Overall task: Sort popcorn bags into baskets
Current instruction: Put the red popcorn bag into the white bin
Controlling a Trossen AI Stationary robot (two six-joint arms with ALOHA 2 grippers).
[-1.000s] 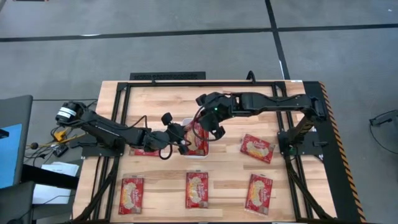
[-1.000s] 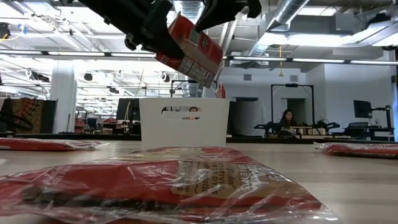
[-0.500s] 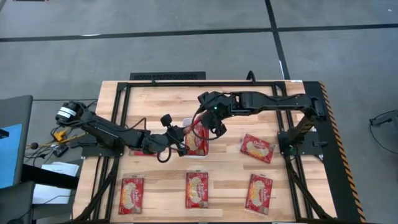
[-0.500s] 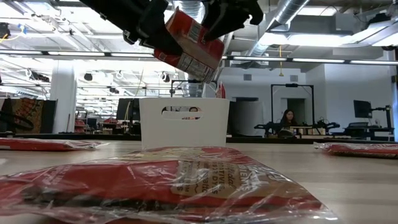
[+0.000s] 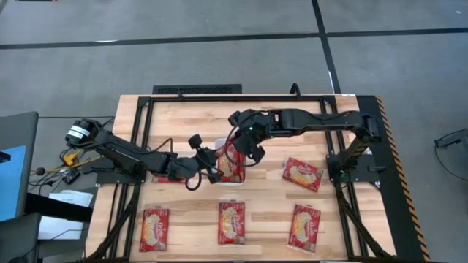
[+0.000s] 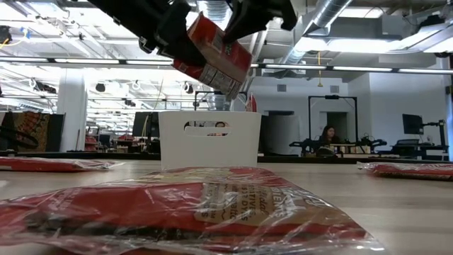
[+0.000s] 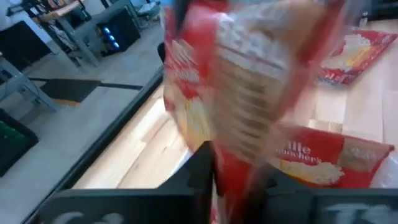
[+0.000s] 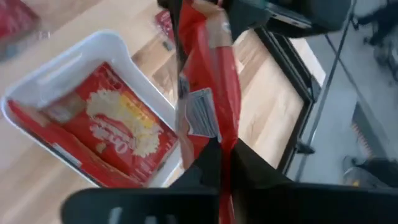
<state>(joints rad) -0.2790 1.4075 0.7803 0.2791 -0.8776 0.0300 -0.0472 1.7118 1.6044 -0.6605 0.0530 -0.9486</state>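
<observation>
Popcorn bag (image 6: 214,54) hung tilted above the basket (image 6: 209,139) at table centre, both the left gripper (image 5: 212,166) and the right gripper (image 5: 248,151) pinched shut on it, long axis sloping down toward the bin.

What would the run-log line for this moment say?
both grippers: left, right shut on one bag | above basket | bag inside | five on table

We see a wood table (image 5: 190,117) w/ a black frame (image 5: 197,89), on a grey floor (image 5: 219,22) crossed by dark lines. Low view: big open hall, white pillar (image 6: 71,106), ceiling ducts (image 6: 333,14), strip lights (image 6: 340,69), desks w/ monitors (image 6: 412,124); a person (image 6: 327,137) sits far back.
</observation>
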